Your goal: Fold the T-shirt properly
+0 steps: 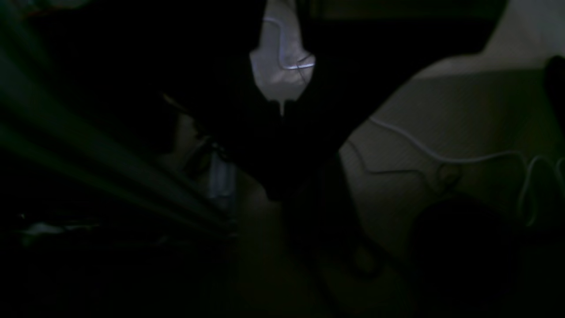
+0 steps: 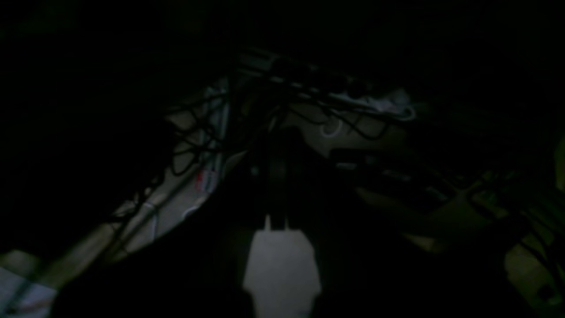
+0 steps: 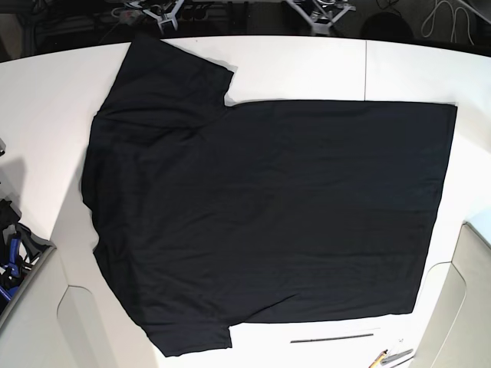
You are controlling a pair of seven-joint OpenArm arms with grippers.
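The T-shirt [image 3: 268,207] lies spread flat on the white table [image 3: 307,69] in the base view. Its plain black side is up, the two sleeves, at the left end, point to the far and near edges and the straight hem is at the right. Neither arm reaches over the table in that view. Both wrist views are very dark. My left gripper [image 1: 282,117] shows only as a black silhouette whose fingers meet at a point, shut on nothing I can see. My right gripper [image 2: 277,221] looks the same, shut and away from the shirt, over a tangle of cables.
A thin dark rod [image 3: 330,337] and a few pens [image 3: 387,356] lie near the table's front edge. Blue gear [image 3: 11,253] sits off the left side. A white cable [image 1: 441,154] trails over a pale surface. Grey mounts [image 3: 161,11] stand at the far edge.
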